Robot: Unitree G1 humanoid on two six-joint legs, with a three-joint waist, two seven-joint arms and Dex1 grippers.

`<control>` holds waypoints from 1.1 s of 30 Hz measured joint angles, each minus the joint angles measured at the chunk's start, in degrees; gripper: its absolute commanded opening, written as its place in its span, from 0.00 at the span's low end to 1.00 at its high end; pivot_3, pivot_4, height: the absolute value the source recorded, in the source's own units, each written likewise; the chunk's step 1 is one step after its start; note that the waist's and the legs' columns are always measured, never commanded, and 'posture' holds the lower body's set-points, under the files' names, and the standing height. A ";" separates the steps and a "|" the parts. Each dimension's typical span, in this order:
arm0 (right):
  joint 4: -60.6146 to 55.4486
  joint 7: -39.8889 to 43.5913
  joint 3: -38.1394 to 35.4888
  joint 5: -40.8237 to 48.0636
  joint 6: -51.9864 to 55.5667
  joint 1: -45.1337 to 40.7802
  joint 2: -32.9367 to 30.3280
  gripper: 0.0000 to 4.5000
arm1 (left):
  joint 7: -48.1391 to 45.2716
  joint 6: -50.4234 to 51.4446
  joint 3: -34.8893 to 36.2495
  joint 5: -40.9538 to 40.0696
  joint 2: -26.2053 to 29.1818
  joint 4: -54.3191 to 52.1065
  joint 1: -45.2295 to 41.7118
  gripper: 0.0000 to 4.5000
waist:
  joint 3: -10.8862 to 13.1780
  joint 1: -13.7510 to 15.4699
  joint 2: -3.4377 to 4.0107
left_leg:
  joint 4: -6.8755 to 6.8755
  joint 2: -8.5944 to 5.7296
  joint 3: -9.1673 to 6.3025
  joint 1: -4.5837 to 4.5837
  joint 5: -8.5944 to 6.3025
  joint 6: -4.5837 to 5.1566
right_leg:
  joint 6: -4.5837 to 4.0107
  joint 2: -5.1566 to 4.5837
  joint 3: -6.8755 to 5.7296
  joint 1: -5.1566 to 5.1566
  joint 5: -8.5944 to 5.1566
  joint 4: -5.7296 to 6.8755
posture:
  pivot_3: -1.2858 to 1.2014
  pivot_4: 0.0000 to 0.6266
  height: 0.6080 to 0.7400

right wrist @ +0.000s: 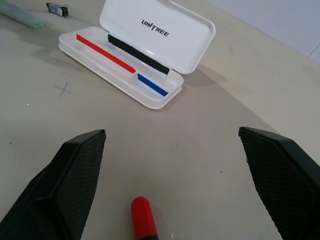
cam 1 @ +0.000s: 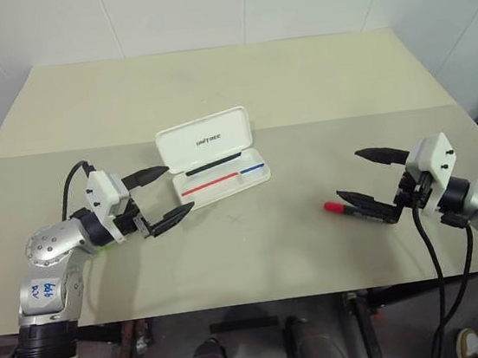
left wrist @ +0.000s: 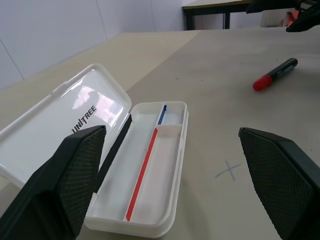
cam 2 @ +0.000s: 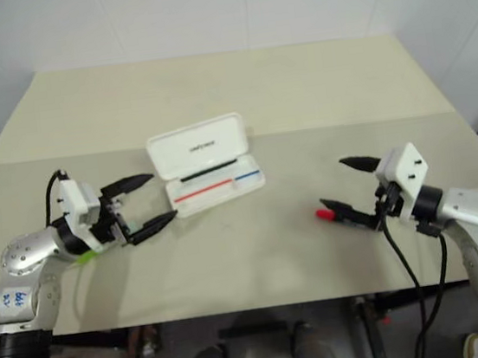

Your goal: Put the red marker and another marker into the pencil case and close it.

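**White case lies open, both markers still out on the bench**

White plastic, the pencil case (cam 1: 216, 162) sits mid-bench with its lid tipped back, tray empty. The red marker (cam 1: 353, 208) lies on the bench (cam 1: 257, 255) well to the right of it, directly under the right tool (cam 1: 363, 176), whose fingers are spread wide and level above it. The green marker (right wrist: 21, 15) lies to the left of the case, near the left tool (cam 1: 165, 192), also spread and empty. To pick well, the right tool should probably tilt downward, straddle the black barrel across its width near the middle, and close only once both fingers flank it.
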 measured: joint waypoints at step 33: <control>-10.73 -8.19 6.89 1.91 5.81 -3.25 7.77 1.00 | -5.80 -7.94 -12.33 16.07 0.05 23.05 -13.11 0.56 | 0.00 0.15 0.00 | 0.06 0.00 0.00 -0.04 0.00 0.01 | 0.04 0.00 -0.01 0.02 0.02 -0.01 | 0.52 0.24 1.00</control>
